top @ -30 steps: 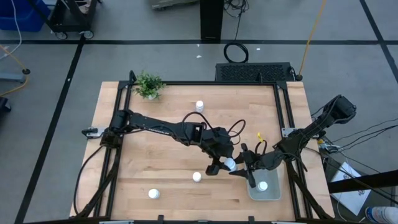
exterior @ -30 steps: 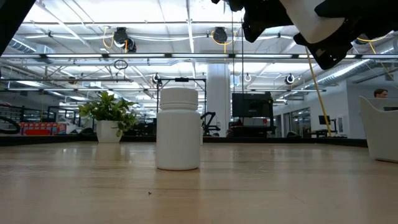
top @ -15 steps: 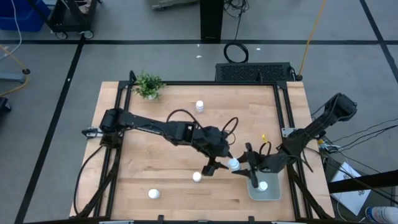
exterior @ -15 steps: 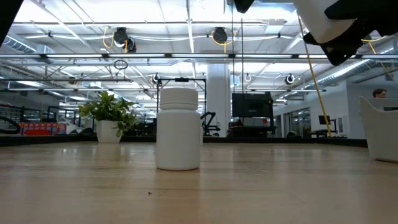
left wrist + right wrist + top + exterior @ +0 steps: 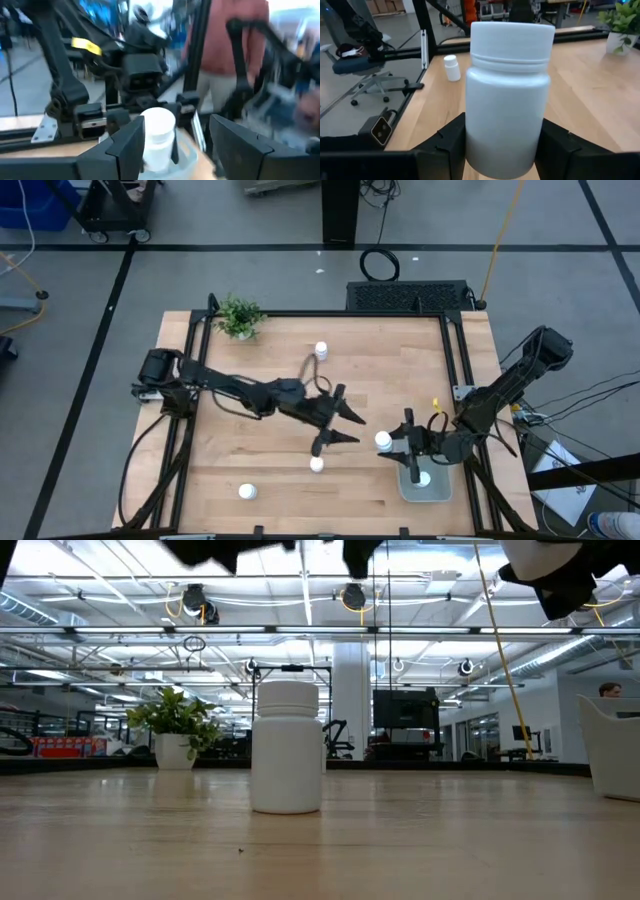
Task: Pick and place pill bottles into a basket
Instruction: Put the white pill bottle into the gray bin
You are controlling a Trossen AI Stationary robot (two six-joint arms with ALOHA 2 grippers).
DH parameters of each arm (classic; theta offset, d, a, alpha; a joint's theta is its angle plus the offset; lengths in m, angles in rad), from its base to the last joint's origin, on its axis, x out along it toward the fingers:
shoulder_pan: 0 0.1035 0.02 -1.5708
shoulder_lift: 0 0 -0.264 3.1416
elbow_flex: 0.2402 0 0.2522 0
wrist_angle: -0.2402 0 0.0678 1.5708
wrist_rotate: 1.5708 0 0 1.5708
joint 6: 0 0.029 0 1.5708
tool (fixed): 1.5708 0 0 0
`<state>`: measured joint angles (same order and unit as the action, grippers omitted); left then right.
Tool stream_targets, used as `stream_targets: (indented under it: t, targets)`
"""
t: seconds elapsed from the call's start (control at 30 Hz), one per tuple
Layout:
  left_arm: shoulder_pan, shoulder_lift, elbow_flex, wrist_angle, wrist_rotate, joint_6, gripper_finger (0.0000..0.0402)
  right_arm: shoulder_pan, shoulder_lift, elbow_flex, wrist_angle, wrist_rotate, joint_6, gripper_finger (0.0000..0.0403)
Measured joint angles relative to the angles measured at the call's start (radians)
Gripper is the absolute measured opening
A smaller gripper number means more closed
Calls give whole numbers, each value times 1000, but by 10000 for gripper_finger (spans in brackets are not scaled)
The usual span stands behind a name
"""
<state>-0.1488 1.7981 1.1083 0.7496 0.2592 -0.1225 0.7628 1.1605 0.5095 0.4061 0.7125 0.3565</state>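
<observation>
— Where do we find the bottle that matters?

— We see the held pill bottle (image 5: 382,440) clamped upright in the right gripper (image 5: 392,446), just beside the basket (image 5: 437,492), off its corner on the side toward the table's middle. In the right wrist view that bottle (image 5: 508,95) fills the space between the two dark fingers (image 5: 441,146), which press its lower sides (cap up, body straight).

— And the basket itself?

— It sits at the table's (image 5: 270,370) right front corner, with one bottle in the basket (image 5: 423,478) already standing inside.

— How about the other pincer?

— The left gripper (image 5: 338,428) hangs over the middle of the table with its fingers partly open and nothing between them. Through the left wrist view we look past its parted fingers (image 5: 127,145) at the right arm's bottle, just beyond them.

— What of the remaining bottles?

— We count three more on the wood: a middle bottle (image 5: 317,464) just in front of the left gripper, a front bottle (image 5: 247,492) near the front edge on the left, and a far bottle (image 5: 321,350) toward the back. In the low view one bottle (image 5: 287,747) stands upright on the table (we cannot tell which of the three it is).

— Anything else?

— A potted plant (image 5: 239,316) stands at the back left corner.
</observation>
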Motion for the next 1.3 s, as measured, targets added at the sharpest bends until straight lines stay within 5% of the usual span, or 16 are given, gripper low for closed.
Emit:
stream_targets:
  t: [0.13,0.87,1.3]
  targets:
    - [16,27,-95,204,-24,-83,228,-27,24,0,51,2,-39,164]
    - [-9,68,-83,138,-118,-95,228,-125,116,0,229,-41,-109,164]
    - [-17,68,-83,129,-179,-95,228,-209,169,0,337,-158,-126,164]
